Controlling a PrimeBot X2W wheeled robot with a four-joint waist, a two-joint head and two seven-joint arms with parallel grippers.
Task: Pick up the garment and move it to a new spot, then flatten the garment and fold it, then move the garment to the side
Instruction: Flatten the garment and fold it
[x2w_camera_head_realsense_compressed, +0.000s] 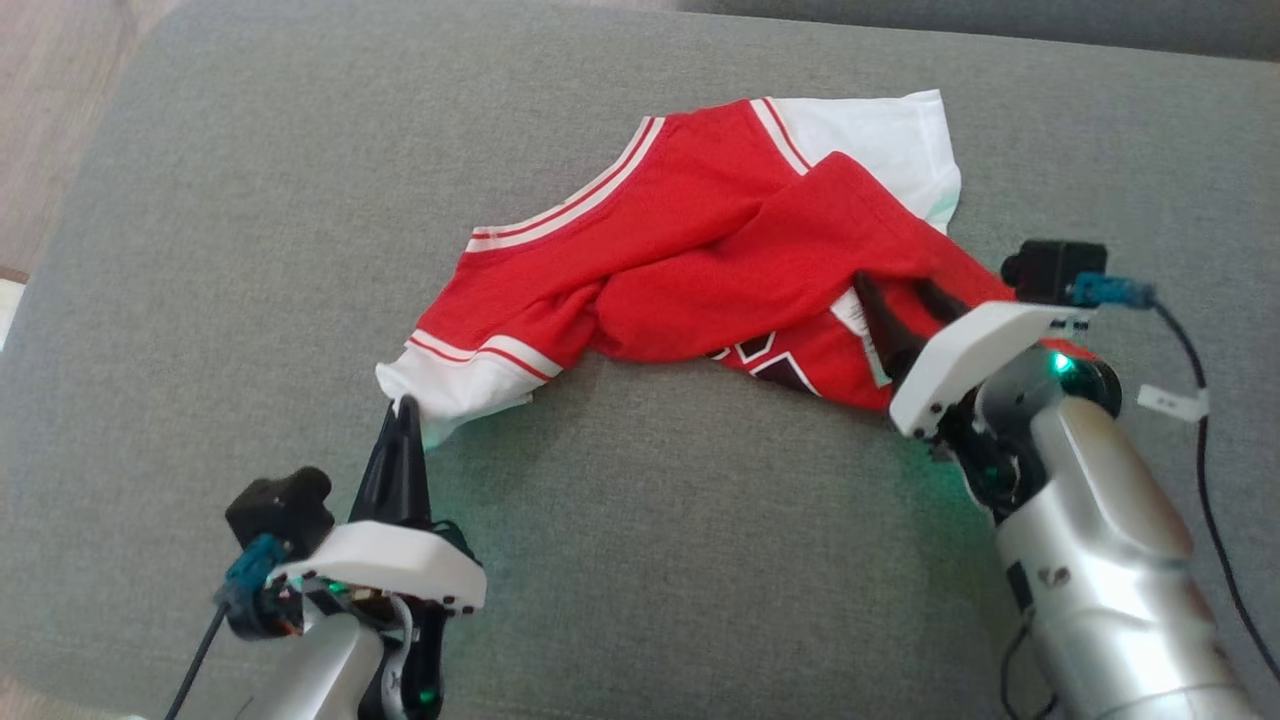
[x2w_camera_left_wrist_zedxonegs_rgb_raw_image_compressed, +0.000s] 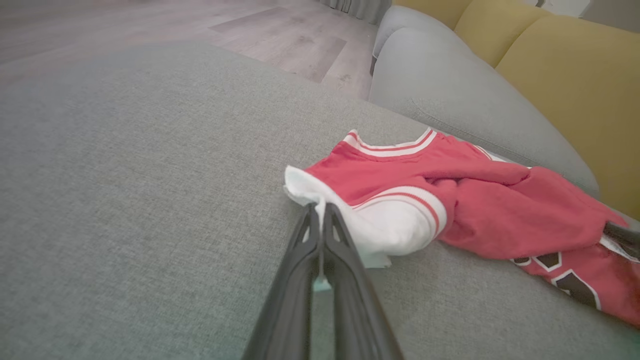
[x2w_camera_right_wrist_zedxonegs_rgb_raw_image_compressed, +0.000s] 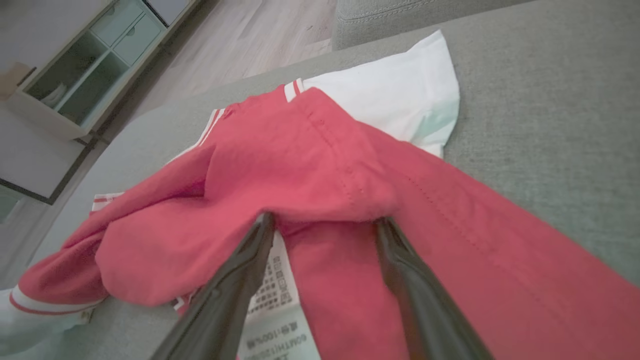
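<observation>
The garment, a red jersey with white sleeves and striped trim, lies crumpled in the middle of a grey cushion. It is bunched, with one red fold thrown over the body, and dark printed figures show at its near edge.

The left gripper is clenched on the garment: its two fingers are pressed together on the edge of the near white sleeve, a little above the cushion. In the left wrist view a bit of white cloth shows between the fingers.

The right gripper is released, its fingers spread wide. Their tips reach under the red fold, and between them lie red cloth and a white care label.
</observation>
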